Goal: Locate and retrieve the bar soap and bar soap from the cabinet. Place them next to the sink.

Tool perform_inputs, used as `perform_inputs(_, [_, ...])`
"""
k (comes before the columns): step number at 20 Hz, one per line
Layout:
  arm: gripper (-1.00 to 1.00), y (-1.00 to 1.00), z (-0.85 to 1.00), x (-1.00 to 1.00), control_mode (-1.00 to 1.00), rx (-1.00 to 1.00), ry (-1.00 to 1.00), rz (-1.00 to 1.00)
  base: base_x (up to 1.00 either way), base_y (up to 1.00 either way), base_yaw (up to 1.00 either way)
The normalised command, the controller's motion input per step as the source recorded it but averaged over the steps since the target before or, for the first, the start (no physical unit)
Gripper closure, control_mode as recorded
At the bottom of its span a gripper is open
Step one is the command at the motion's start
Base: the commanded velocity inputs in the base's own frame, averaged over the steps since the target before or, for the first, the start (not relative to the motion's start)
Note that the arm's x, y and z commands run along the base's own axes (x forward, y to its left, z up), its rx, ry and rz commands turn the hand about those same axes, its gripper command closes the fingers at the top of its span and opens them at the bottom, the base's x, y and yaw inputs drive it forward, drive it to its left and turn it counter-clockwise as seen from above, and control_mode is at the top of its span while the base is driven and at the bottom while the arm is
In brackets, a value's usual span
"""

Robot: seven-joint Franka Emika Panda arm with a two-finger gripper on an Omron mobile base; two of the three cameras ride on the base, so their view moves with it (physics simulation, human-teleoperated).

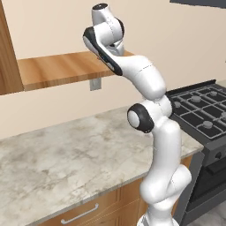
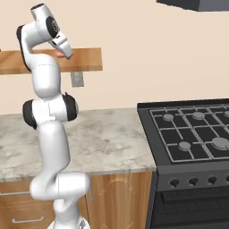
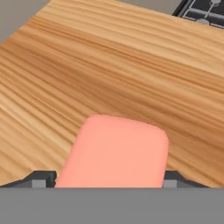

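With the salmon-pink bar soap [image 3: 114, 151] lying right between the two dark fingertips [image 3: 41, 178], one tip at each flank, the gripper [image 3: 109, 181] was spread about the bar's width; whether the pads were touching the bar could not be told. The bar was seen flat on the cabinet's open wooden shelf board [image 3: 131, 65], its long axis running from six o'clock, between the tips, towards twelve o'clock, tilted slightly to one. A slip was judged the main risk: rounded edges and a narrow purchase at the near end could let the bar pivot or squirt forward on closing. Farther off, at one o'clock, the stove grates [image 3: 202, 11] were glimpsed beyond the shelf's edge; a pushed bar might be sent over it.
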Motion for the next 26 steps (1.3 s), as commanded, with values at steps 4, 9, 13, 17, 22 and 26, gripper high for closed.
perform_inputs(4, [1.00,-0.39,0.51,-0.75,-1.00,0.04,0.16,-0.02,0.00,0.00,0.00])
perform_inputs(9, [1.00,-0.43,0.34,-0.96,-1.00,0.06,0.10,-0.02,0.00,0.00,0.00])
perform_inputs(13, [1.00,-0.29,0.00,-1.00,-1.00,0.01,0.12,0.00,0.00,0.00,0.00])
perform_inputs(17, [1.00,-0.19,-0.20,-1.00,-1.00,-0.02,0.15,0.00,0.00,0.00,0.00])
perform_inputs(22, [1.00,-0.16,-0.12,-0.62,-1.00,0.11,0.01,0.03,0.00,0.00,0.00])
perform_inputs(26, [1.00,-0.17,-0.09,-0.40,-1.00,0.11,-0.18,0.24,0.00,0.00,0.00])
